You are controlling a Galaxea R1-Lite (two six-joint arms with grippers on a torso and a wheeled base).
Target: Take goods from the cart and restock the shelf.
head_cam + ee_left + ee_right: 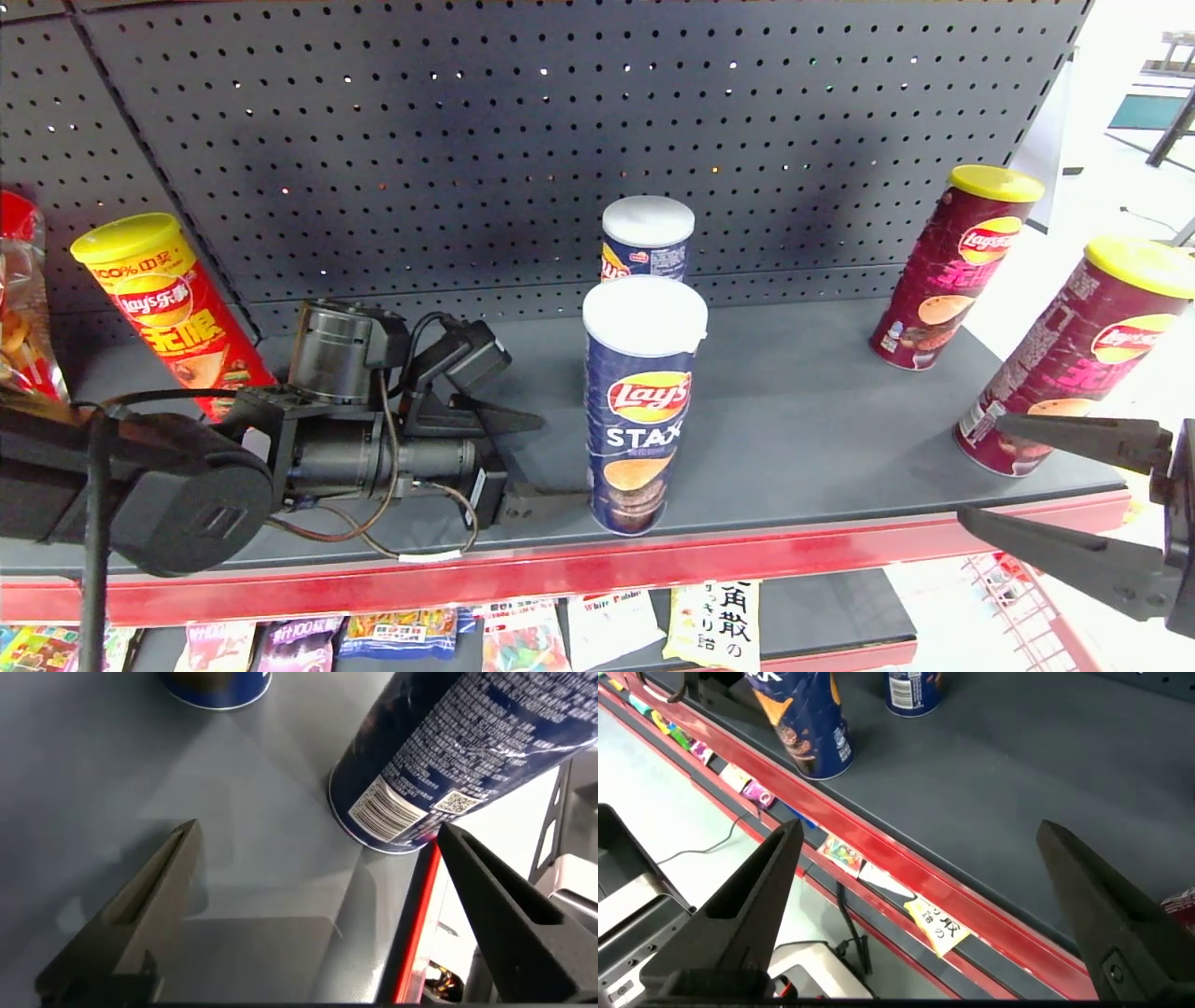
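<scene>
beside the upright blue can (642,401), the left gripper (563,459), fingers spread, was judged best withdrawn straight, without contact.

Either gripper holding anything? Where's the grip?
Nothing is held. The left gripper is open beside the front blue can, not closed on it; the right gripper is open and empty.

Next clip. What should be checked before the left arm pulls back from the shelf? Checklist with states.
1. The front blue can stands upright on the shelf: ok.
2. Its base sits behind the red edge: ok, but close.
3. The left gripper is open: ok.
4. The left fingers are clear of the can: cannot tell.
5. The right gripper is open and empty: ok.
</scene>
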